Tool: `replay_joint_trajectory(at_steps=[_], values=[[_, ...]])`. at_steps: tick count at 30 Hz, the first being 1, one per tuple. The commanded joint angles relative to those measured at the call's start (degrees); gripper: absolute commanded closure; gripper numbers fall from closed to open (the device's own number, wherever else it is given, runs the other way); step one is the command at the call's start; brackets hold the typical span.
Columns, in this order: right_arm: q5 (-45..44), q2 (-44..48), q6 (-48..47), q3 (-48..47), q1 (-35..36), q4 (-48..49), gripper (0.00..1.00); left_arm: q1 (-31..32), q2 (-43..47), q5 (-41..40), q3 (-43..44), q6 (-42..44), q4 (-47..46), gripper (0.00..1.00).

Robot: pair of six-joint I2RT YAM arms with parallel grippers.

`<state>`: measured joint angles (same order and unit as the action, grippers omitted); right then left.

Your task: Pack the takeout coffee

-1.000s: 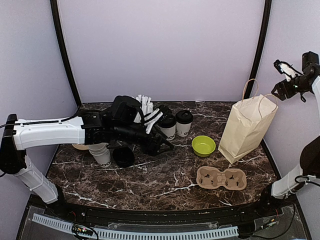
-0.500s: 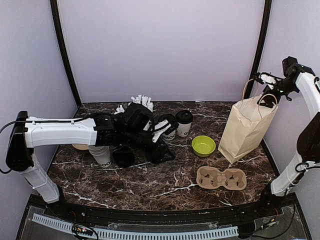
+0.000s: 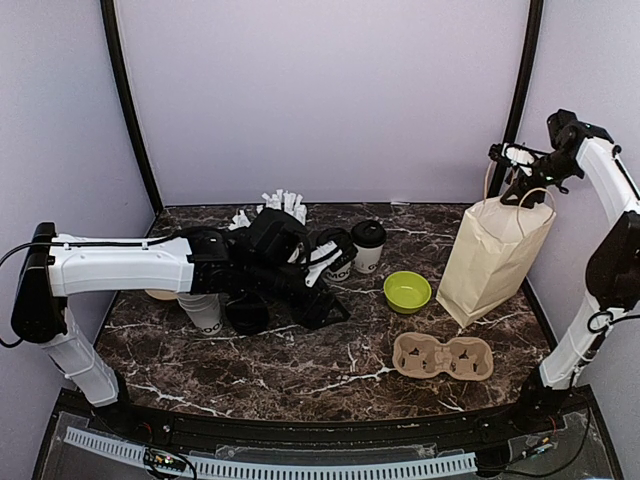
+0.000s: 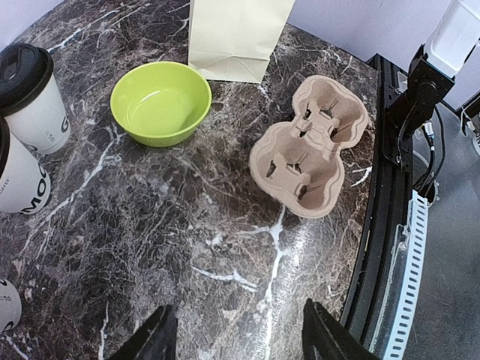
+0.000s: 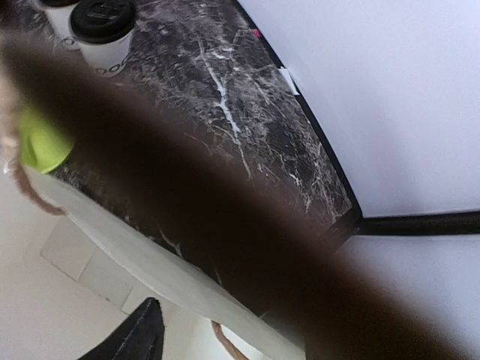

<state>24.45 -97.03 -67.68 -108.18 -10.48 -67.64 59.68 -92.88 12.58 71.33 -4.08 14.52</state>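
Observation:
Two takeout coffees, white cups with black lids (image 3: 337, 255) (image 3: 368, 245), stand at the back middle of the table. They also show at the left edge of the left wrist view (image 4: 30, 94). My left gripper (image 3: 325, 300) hovers low just in front of them, open and empty, its fingers (image 4: 155, 337) wide apart over bare marble. My right gripper (image 3: 512, 168) is high at the handles of the standing paper bag (image 3: 495, 255). One finger (image 5: 144, 334) shows over the bag's mouth. A blurred brown handle crosses that view and hides the other finger.
A two-cup pulp carrier (image 3: 443, 357) lies front right. A green bowl (image 3: 407, 290) sits between the coffees and the bag. A stack of lidless cups (image 3: 203, 310), black lids (image 3: 246, 312) and a cup of straws (image 3: 285, 205) are under and behind my left arm.
My right gripper has come down and left from high at the right to the bag's handles. My left arm has shifted slightly right and turned, its gripper staying near the coffees.

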Motion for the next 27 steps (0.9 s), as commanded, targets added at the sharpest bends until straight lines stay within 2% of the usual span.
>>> replay_joint_trajectory(at_steps=[1, 4, 7, 11, 17, 27], values=[[3.70, 0.53, -3.78, -3.05, 0.64, -5.63, 0.46, 0.48, 2.54, -0.38, 1.53, -0.35, 0.87, 0.41], [3.41, 2.13, -4.56, -2.51, 0.64, -6.50, 0.57, 0.48, 2.85, -0.28, 1.16, 0.16, 0.53, 0.41], [2.58, 4.36, -4.57, -1.22, 0.64, -6.28, 0.78, 0.44, 2.63, -0.13, 1.22, 0.54, 0.44, 0.42], [2.15, 6.32, -4.08, -0.64, 0.64, -5.90, 0.90, 0.44, 1.93, 0.49, 1.82, 0.99, 0.69, 0.42], [1.22, 7.12, -1.96, -4.40, 0.73, -5.20, 1.00, 0.44, 2.29, 0.00, 2.30, 1.39, 0.90, 0.43], [6.39, 10.35, 7.40, -11.41, 2.10, -2.11, 1.00, 0.37, 8.37, -3.33, 7.60, 1.05, 2.80, 0.45]])
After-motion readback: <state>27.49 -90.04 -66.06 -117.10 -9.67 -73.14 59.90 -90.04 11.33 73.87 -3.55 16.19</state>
